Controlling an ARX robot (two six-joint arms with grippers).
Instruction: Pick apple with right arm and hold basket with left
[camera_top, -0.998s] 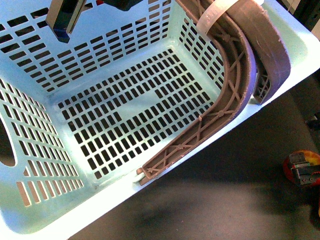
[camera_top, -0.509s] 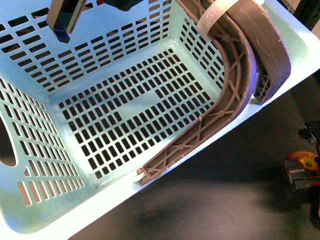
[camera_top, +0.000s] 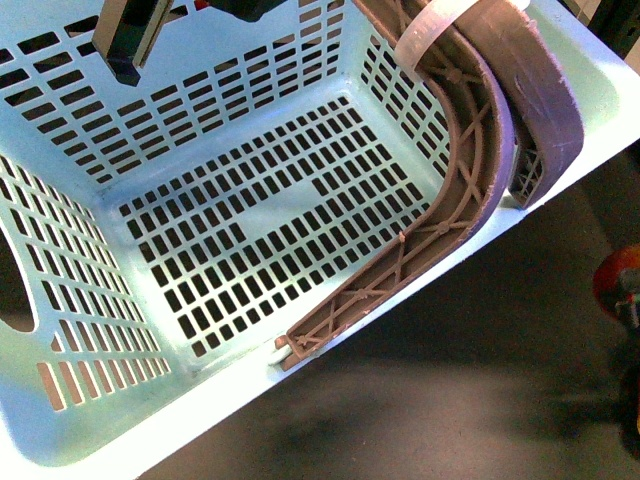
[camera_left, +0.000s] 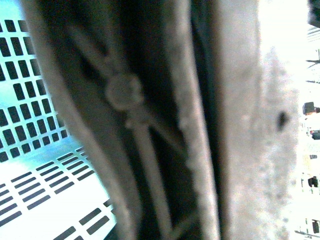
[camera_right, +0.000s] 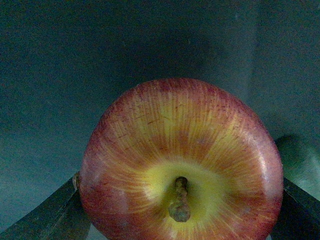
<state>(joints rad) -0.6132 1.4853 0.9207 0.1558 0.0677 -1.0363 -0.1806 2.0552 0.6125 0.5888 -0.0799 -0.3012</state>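
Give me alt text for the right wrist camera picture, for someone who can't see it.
A round red apple with a yellow patch around its brown stem fills most of the frame. Dark gripper fingers flank it on both sides against a dim teal background.

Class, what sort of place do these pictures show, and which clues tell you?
Probably a robot test bench, not a kitchen: the left gripper is at the curved brown piece on a basket, the right gripper holds an apple, and a dark tabletop shows beside the basket.

Dark matte surface (camera_top: 470, 400), faint sheen
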